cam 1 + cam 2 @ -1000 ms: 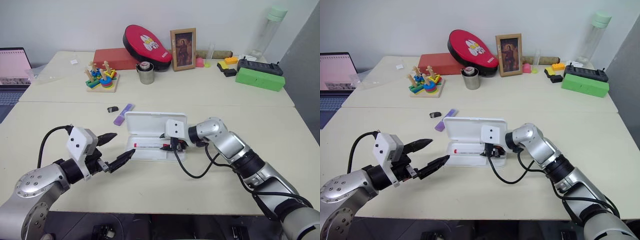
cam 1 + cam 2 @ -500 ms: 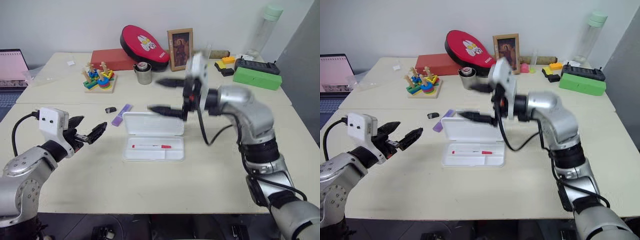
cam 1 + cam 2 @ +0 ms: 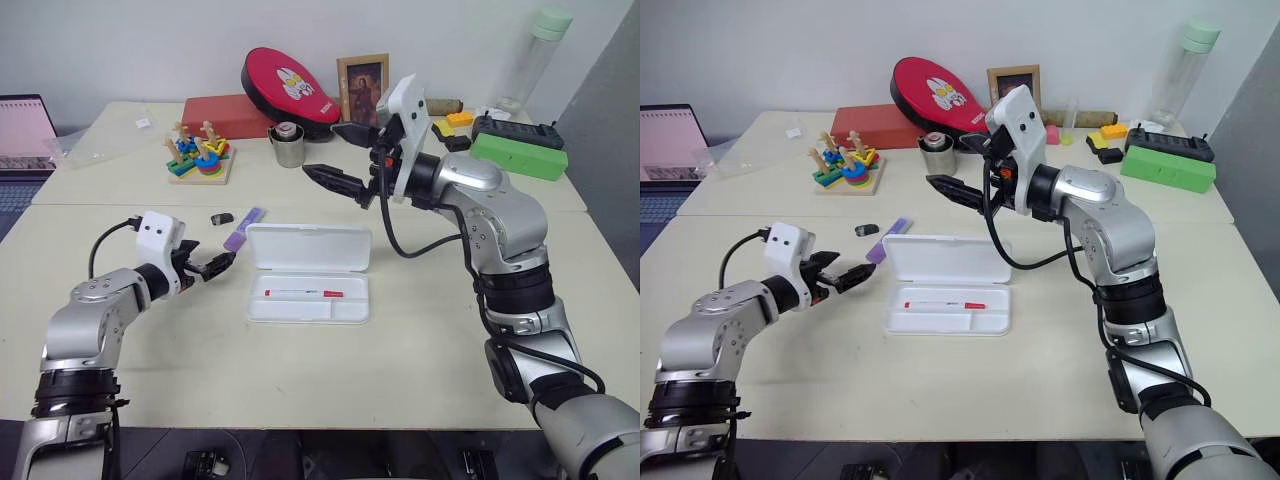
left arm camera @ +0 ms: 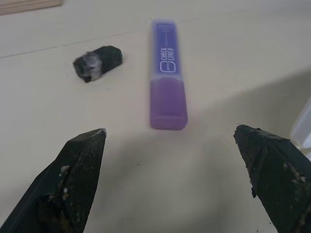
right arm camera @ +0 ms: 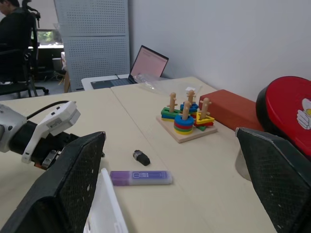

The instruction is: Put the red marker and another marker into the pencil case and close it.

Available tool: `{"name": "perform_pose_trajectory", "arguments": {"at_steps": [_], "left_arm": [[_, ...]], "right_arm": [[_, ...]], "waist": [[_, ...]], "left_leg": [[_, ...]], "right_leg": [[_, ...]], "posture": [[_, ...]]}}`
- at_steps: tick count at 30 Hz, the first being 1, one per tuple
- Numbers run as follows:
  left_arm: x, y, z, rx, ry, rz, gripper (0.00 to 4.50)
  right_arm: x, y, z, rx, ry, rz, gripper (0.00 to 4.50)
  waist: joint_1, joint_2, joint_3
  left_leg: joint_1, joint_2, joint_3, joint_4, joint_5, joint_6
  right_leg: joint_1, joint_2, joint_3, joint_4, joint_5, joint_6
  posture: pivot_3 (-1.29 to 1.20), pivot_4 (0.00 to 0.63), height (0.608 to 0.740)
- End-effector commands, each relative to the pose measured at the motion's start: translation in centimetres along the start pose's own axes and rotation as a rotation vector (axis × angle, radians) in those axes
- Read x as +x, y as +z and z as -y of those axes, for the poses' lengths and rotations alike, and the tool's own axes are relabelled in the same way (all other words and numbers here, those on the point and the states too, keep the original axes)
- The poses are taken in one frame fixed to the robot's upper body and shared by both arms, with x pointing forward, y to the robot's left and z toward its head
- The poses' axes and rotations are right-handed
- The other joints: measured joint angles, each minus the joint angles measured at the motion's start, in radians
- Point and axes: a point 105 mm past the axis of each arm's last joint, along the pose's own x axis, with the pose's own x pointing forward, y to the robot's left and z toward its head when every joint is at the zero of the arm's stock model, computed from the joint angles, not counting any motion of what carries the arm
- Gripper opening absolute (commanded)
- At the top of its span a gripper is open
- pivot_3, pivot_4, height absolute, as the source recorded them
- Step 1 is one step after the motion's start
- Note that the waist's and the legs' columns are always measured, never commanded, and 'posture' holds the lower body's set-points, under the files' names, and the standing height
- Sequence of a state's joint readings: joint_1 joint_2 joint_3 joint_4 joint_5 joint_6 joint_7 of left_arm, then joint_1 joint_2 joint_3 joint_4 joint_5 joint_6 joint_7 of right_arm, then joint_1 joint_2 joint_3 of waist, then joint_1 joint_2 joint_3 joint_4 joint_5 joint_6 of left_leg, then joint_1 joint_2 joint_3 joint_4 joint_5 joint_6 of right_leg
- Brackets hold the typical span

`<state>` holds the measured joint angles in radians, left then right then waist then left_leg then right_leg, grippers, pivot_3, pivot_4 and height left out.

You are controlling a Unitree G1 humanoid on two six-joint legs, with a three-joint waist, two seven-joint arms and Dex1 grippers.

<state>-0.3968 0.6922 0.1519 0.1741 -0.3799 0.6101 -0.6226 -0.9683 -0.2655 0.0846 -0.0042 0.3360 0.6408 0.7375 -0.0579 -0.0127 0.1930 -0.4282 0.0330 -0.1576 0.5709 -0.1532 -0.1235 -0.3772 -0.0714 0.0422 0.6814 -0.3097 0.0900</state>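
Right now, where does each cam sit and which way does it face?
Head stereo pair: on the head, facing forward and down over the cream table; both arms show, with the open flat white plastic pencil case holding the slim red-capped marker.
Left wrist: along the open left pincer at the chunky purple highlighter and small black stub.
Right wrist: along the raised open right pincer, across the table to the left pincer and laptop.
Shared: highlighter and stub appear in all.
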Motion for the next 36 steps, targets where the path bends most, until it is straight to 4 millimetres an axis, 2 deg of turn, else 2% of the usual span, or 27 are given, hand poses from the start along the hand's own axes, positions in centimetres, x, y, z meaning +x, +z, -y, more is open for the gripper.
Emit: {"name": "perform_pose_trajectory", "arguments": {"at_steps": [1,9,15,23,29,36], "left_arm": [[1.1,0.1,-0.5,0.024,0.025,-0.004,4.5],[3.1,-0.6,0.0,0.025,0.013,-0.023,4.5],[3.6,-0.5,-0.1,0.024,0.01,-0.015,3.45],[4.1,-0.3,0.1,0.029,0.004,0.003,3.01],[4.6,0.3,1.0,0.043,-0.029,0.03,2.62],[5.1,0.3,1.5,0.045,-0.047,0.031,1.99]], "right_arm": [[-0.1,1.9,-0.4,-0.07,0.004,0.047,4.5],[-0.2,1.9,-1.0,-0.045,0.045,0.053,4.5],[-0.6,1.6,-2.2,-0.03,0.104,0.051,4.5],[-0.8,1.1,-2.6,-0.034,0.119,0.045,4.5],[-0.8,1.1,-2.7,-0.04,0.114,0.034,4.5],[-0.8,1.3,-2.7,-0.042,0.112,0.029,4.5]], "waist": [[-0.001,0.0,0.0],[0.0,0.0,0.0],[0.002,0.0,0.0],[0.004,0.0,0.0],[0.005,0.0,0.0],[0.004,0.0,0.0]], "left_leg": [[0.0,0.0,0.0,0.0,0.0,0.0],[0.0,0.0,0.0,0.0,0.0,0.0],[0.0,0.0,0.0,0.001,0.0,0.0],[0.001,0.0,-0.001,0.001,0.0,0.0],[0.001,0.0,-0.001,0.001,0.0,0.0],[0.001,0.0,-0.001,0.001,0.0,0.0]], "right_leg": [[0.0,0.0,0.0,0.0,0.0,0.0],[0.0,0.0,0.0,0.0,0.0,0.0],[0.001,0.0,-0.001,0.0,0.0,0.0],[0.002,0.0,-0.001,0.001,0.0,0.0],[0.002,0.0,-0.001,0.0,0.0,0.0],[0.002,0.0,-0.001,0.0,0.0,0.0]], "posture": [[0.0,0.15,0.74],[0.0,0.15,0.74],[0.0,0.15,0.74],[0.0,0.15,0.74],[0.0,0.15,0.74],[0.0,0.15,0.74]]}}
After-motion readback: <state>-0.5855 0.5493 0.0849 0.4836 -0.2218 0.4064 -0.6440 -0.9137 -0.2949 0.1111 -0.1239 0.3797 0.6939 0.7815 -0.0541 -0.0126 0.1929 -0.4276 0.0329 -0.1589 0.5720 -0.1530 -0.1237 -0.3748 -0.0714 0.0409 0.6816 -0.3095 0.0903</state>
